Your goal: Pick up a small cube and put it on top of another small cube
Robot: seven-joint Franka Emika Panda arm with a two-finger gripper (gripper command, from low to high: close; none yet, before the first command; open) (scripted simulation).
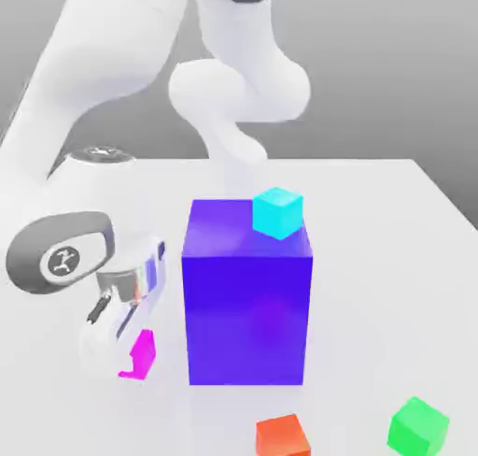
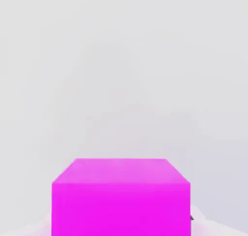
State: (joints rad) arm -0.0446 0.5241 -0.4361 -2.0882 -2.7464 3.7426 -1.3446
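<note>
Exterior view: reaches down from the exterior view's left with the white arm (image 1: 117, 38), bringing the tool (image 1: 132, 355) low over the pale worktop (image 1: 373, 286). Pinches the magenta cube (image 1: 143, 354), pressed in from two opposite sides, partly covering it in the exterior view. Has the cube beside the big blue-violet block (image 1: 246, 319), on the exterior view's left of it and apart from it. Shows the cyan cube (image 1: 278, 213) on top of that block, toward the exterior view's right. Shows a faint magenta patch on the block's front face. Includes the red-orange cube (image 1: 283, 436), cut by the lower edge of the exterior view, and the green cube (image 1: 418, 429) farther toward the exterior view's right, both apart from the block. In the hand view, presents the magenta cube large and squarely, with pale finger surfaces (image 2: 203, 225) at its sides.
</note>
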